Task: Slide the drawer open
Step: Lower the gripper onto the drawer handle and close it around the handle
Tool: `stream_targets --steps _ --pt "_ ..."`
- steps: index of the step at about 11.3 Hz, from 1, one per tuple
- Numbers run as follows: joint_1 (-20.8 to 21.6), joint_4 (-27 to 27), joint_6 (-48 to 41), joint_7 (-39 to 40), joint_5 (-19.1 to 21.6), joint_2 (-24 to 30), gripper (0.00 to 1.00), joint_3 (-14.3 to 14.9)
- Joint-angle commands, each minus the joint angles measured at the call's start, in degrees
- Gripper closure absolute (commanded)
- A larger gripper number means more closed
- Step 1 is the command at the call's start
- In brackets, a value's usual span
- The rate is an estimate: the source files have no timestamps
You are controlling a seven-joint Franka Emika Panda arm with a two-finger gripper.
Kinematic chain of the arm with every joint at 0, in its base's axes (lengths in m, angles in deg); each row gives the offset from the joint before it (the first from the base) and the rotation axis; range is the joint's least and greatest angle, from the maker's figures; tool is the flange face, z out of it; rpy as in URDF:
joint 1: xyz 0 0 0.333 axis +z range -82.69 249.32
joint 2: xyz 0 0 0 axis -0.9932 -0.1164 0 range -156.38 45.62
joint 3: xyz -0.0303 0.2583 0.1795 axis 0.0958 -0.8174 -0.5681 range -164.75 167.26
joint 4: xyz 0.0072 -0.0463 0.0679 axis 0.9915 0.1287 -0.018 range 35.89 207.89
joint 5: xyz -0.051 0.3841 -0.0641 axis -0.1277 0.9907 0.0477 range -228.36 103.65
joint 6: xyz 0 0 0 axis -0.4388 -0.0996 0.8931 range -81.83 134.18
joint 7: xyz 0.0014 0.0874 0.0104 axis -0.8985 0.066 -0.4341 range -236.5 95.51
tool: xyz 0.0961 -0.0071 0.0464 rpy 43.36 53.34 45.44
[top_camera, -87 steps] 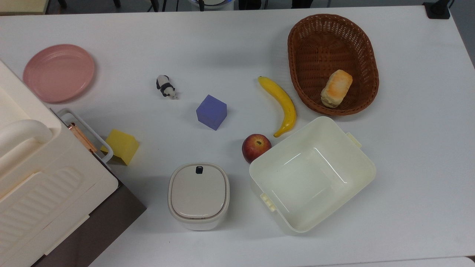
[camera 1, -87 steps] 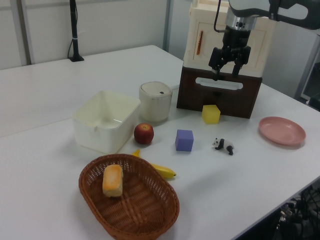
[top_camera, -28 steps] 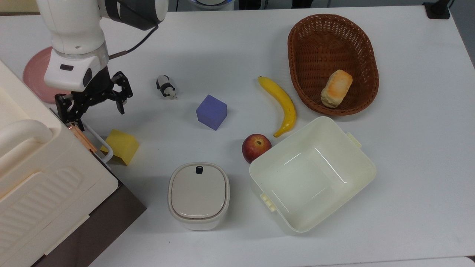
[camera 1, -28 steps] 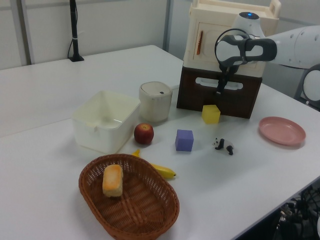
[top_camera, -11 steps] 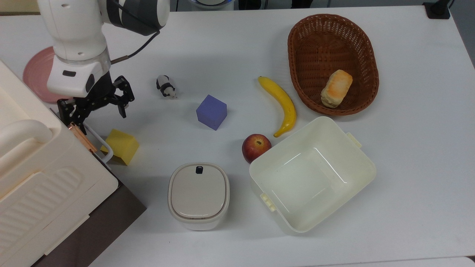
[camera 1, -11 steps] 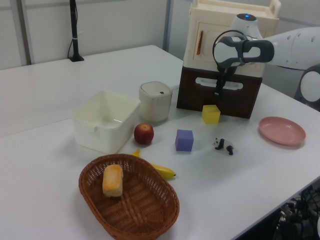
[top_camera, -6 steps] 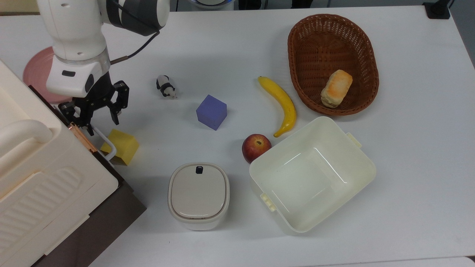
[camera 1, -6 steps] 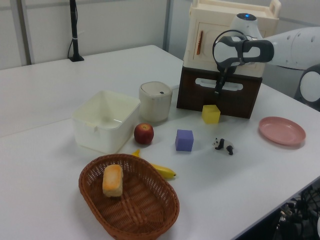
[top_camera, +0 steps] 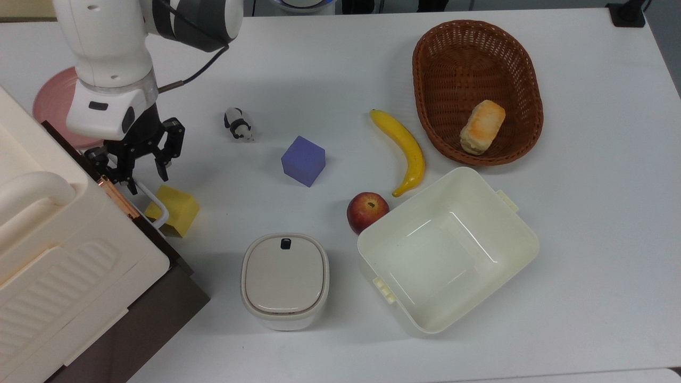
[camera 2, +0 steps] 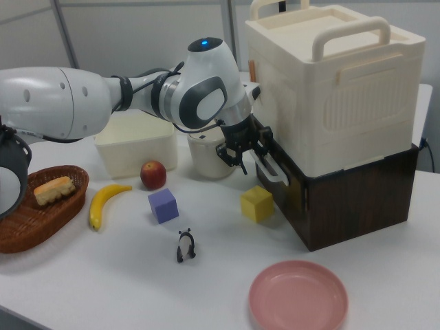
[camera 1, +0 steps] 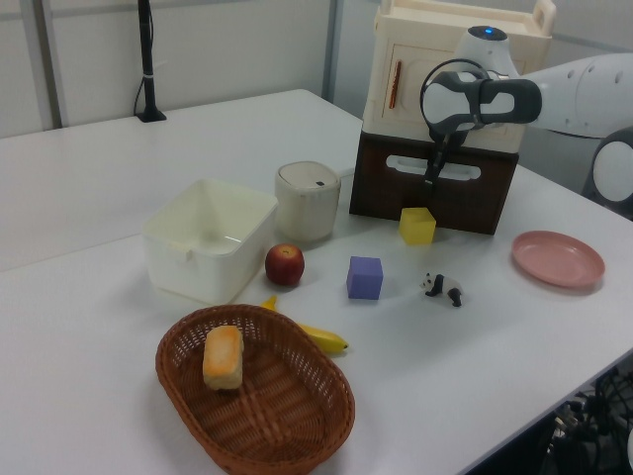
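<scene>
The drawer (top_camera: 162,240) is the dark brown front at the base of the cabinet, under a cream box. In the top view a thin dark strip of it shows beyond the cream box. Its white loop handle (top_camera: 156,206) sticks out toward the table. My gripper (top_camera: 143,181) points down at the upper end of the handle, closing on it. In the right view the gripper (camera 2: 246,157) is at the handle (camera 2: 269,170) in front of the drawer front (camera 2: 287,189). In the left view the gripper (camera 1: 432,178) hangs against the handle (camera 1: 460,170).
A yellow cube (top_camera: 176,210) sits right in front of the handle. Further out are a purple cube (top_camera: 303,160), a toy panda (top_camera: 238,124), a pink plate (top_camera: 50,109), a lidded container (top_camera: 284,279), a cream tub (top_camera: 447,250), an apple (top_camera: 367,210), a banana (top_camera: 404,149) and a basket (top_camera: 457,58) holding bread.
The arm came in at the cabinet. Its fingers closed in on the handle over the last second, and the drawer slid out a little toward the yellow cube, baring a dark strip.
</scene>
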Motion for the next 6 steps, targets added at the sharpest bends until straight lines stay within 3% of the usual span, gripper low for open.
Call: stream_targets --steps 1,3,6 --pt "-0.1 -0.4 0.8 0.8 -0.7 -0.5 0.55 -0.4" --pt "0.0 -0.4 0.8 0.8 -0.7 -0.5 0.61 -0.4" --pt "-0.1 -0.4 0.8 0.7 -0.6 -0.4 0.61 -0.5"
